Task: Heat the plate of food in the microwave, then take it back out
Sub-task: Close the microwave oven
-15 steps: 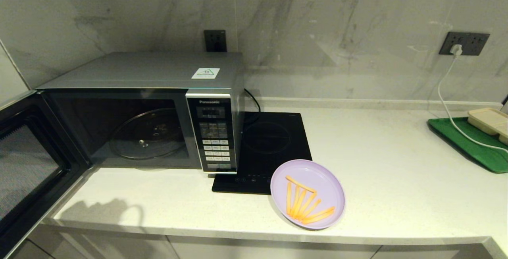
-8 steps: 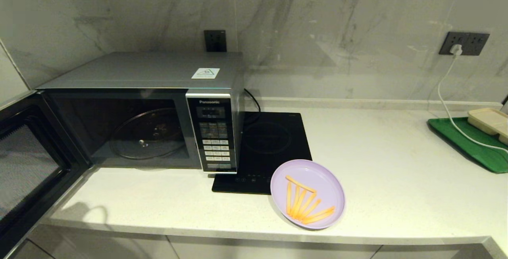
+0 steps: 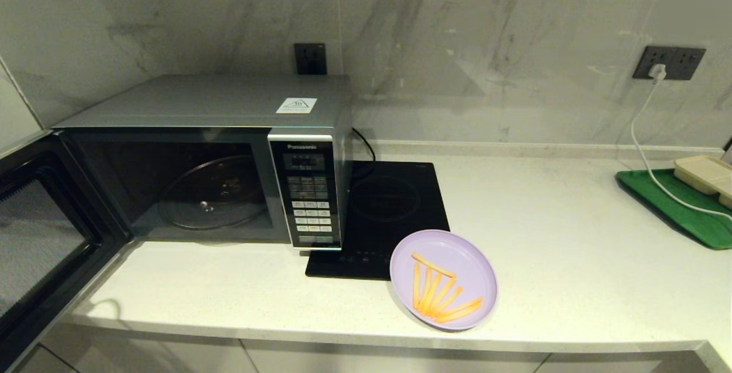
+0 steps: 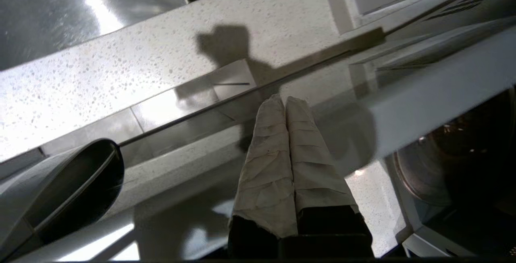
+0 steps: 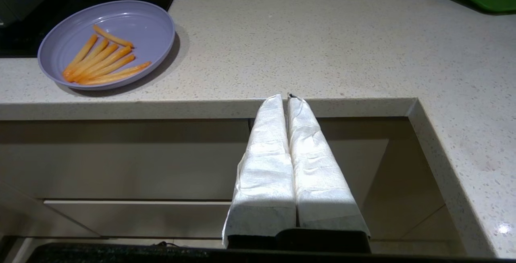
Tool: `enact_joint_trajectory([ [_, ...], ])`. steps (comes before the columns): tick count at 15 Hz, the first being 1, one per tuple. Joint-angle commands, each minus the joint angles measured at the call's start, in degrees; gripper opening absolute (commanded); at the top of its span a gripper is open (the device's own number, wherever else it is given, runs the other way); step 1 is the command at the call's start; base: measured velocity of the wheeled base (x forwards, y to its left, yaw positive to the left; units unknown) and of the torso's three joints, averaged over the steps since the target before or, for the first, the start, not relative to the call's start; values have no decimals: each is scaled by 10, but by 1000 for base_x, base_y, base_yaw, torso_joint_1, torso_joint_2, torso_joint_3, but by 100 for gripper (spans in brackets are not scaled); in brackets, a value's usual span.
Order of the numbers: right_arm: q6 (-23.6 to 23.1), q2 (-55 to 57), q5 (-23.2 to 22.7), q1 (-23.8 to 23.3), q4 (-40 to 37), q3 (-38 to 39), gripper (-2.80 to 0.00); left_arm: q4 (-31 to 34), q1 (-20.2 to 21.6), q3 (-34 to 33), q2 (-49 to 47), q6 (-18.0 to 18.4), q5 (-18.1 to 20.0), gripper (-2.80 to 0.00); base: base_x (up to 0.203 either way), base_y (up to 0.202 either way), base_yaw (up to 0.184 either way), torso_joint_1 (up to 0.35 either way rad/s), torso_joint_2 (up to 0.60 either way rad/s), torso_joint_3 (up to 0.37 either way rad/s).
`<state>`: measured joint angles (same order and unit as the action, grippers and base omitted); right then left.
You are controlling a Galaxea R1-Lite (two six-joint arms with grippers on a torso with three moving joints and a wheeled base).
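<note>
Microwave (image 3: 206, 155) at the left of the white countertop (image 3: 560, 235), silver Panasonic box, door (image 3: 40, 241) swung wide open toward the near left, cavity exposed with the glass turntable (image 3: 209, 193) bare inside. Keypad panel (image 3: 309, 195) on its right side, white triangle sticker (image 3: 296, 105) on top. Black induction cooktop (image 3: 389, 207) sits just beside the microwave on its right, cord running behind.

Plate of food (image 3: 443, 280), lilac, sits on the counter near the front edge, its left rim overlapping the near right corner of the cooktop; several thin orange fries (image 3: 437, 293) lie fanned on it. Same plate shows in the right wrist view (image 5: 107, 43), flat on the counter, nothing touching it.

Green tray (image 3: 675, 207) at the far right edge with a beige compartment tray (image 3: 706, 175) on it. White cable (image 3: 646, 150) runs from a wall socket (image 3: 668, 63) down across the tray.

Neither arm shows in the head view. Left gripper (image 4: 285, 101): cloth-wrapped fingers pressed together, empty, hanging in front of the open microwave door with the counter edge behind and the turntable off to one side. Right gripper (image 5: 284, 97): wrapped fingers also pressed together, nothing between them, parked above counter height at the front edge, cabinet fronts behind it, well apart from the plate
</note>
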<state>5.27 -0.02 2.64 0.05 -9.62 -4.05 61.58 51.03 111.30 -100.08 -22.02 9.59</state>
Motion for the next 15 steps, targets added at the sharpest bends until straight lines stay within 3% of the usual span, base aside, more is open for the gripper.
enact_joint_trajectory([
  [1,0,0,0,0,0,0,-280,23,5,-2,-9,-1,11,-280,0,0,0,0,0,0],
  [4,1,0,0,0,0,0,-280,65,-7,-2,10,0,41,-280,0,0,0,0,0,0],
  [7,1,0,0,0,0,0,-280,93,-56,-34,55,-5,46,-280,0,0,0,0,0,0],
  [10,1,0,0,0,0,0,-280,95,-158,-110,116,-36,50,-280,0,0,0,0,0,0],
  [15,0,0,0,0,0,0,-280,93,-347,-188,181,-146,49,-280,0,0,0,0,0,0],
])
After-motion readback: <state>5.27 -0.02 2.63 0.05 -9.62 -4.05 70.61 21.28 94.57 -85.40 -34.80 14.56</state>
